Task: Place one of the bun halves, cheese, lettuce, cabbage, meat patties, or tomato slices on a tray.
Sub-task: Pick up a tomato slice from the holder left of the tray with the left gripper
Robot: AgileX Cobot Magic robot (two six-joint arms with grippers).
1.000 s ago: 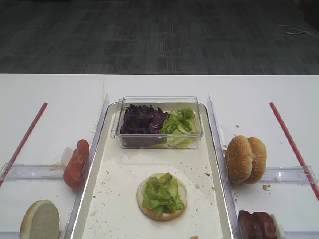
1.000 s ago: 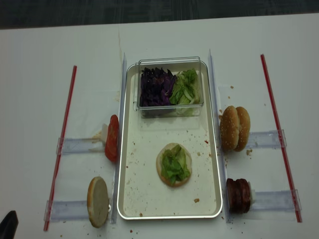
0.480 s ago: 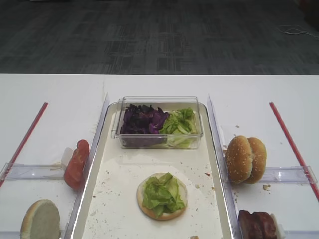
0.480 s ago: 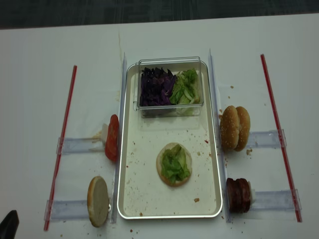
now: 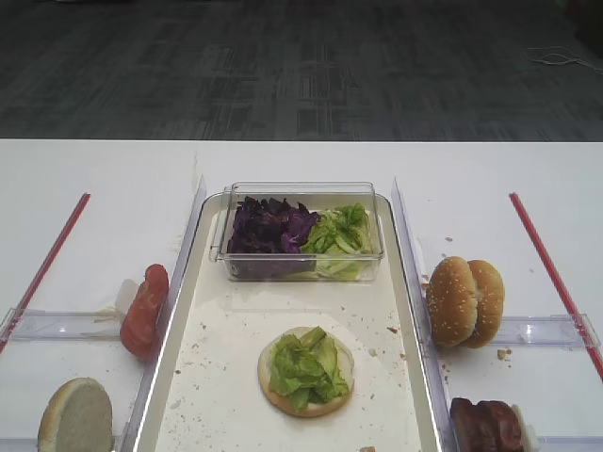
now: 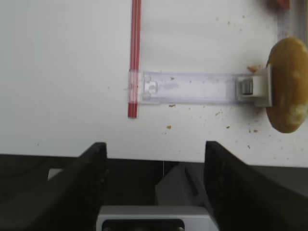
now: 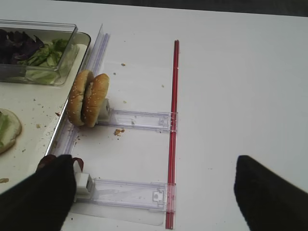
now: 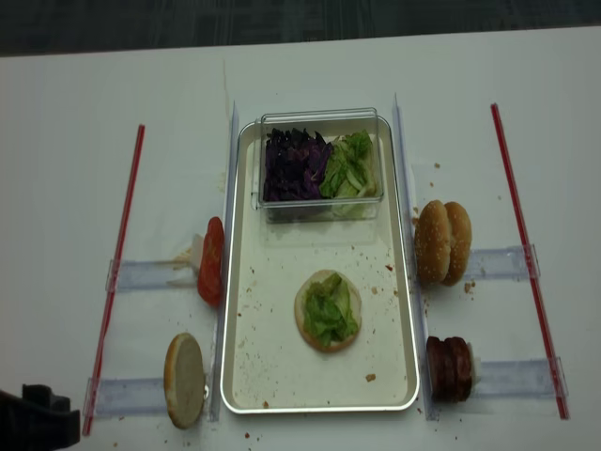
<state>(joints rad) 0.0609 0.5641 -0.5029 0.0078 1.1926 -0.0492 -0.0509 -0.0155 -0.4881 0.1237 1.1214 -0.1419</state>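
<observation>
Bun halves (image 8: 444, 241) stand on edge just right of the tray (image 8: 246, 365), where 1 half (image 8: 327, 310) lies topped with lettuce (image 8: 330, 308), while both end effectors, left (image 6: 153, 159) and right (image 7: 154, 192), hang spread and hold nothing; no writing is readable.

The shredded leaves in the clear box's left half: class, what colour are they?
Dark purple: that is the cabbage, clearest in the exterior high view.

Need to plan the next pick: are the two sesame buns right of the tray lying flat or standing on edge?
On edge. The bun halves stand side by side against a clear holder, seeded crusts facing outward, just right of the tray.
</observation>
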